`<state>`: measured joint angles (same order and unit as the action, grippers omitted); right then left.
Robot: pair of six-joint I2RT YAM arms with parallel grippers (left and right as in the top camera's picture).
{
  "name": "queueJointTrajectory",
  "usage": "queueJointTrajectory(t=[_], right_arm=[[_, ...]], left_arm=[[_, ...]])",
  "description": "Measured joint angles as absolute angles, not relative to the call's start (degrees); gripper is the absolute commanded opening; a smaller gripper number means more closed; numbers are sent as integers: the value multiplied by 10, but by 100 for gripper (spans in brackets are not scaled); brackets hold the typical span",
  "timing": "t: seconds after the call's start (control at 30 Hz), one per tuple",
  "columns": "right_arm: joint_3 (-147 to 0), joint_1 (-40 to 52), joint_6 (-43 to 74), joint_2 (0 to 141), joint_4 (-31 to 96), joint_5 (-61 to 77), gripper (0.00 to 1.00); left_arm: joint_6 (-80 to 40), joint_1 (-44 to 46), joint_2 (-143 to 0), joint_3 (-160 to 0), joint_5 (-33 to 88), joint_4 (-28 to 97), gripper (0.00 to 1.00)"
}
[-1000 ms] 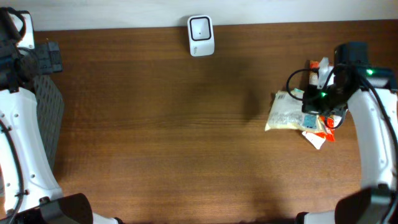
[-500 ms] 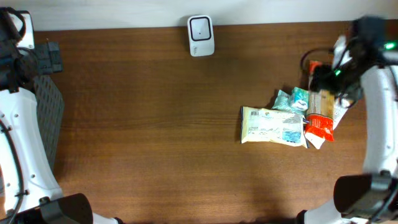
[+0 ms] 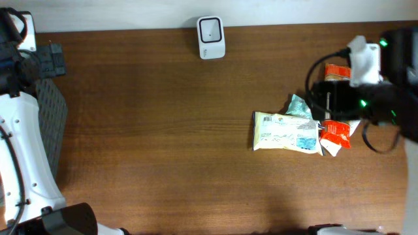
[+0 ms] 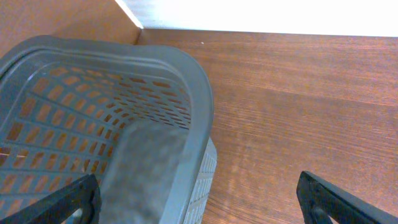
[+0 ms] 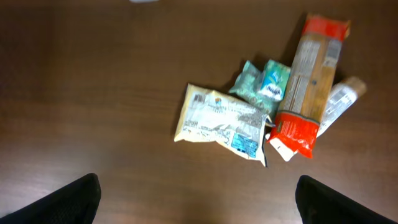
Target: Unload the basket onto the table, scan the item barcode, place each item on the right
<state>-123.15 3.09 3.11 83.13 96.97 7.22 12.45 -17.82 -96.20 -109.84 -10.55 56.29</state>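
1. Basket first, at the far left: a grey basket [image 3: 51, 121] sits by the table's edge, probably as the drop-off for scanned goods. The left gripper [image 4: 198, 202] hangs over its rim with its fingers spread wide and nothing between them; it looks parked out of the way.
2. At the middle of the far edge stands the white scanner [image 3: 211, 37], its dark window facing up, so a barcode would have to be turned down over it.
3. Right of centre, the cream packet [image 3: 287, 132] lies flat on the bare wood, well apart from the scanner. This is judged to be the item to scan. Its long axis runs across the table, left to right, dipping slightly at the right end. A barcode faces up.
4. Touching its right end are a teal sachet [image 5: 264, 79], a long red-ended packet [image 5: 314, 74] and a white tube [image 5: 343, 98], bunched as a waiting pile.
5. The right gripper [image 5: 199, 202] hovers above this pile with its fingers wide apart, clamped on nothing.
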Motion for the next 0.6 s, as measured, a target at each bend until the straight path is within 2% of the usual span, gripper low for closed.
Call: queueJointTrajectory(t=[0.6], right_arm=[[-1235,31,-1,799,954,60,99]], left_arm=[[124,-178,-962,-1098,-105,563,99]])
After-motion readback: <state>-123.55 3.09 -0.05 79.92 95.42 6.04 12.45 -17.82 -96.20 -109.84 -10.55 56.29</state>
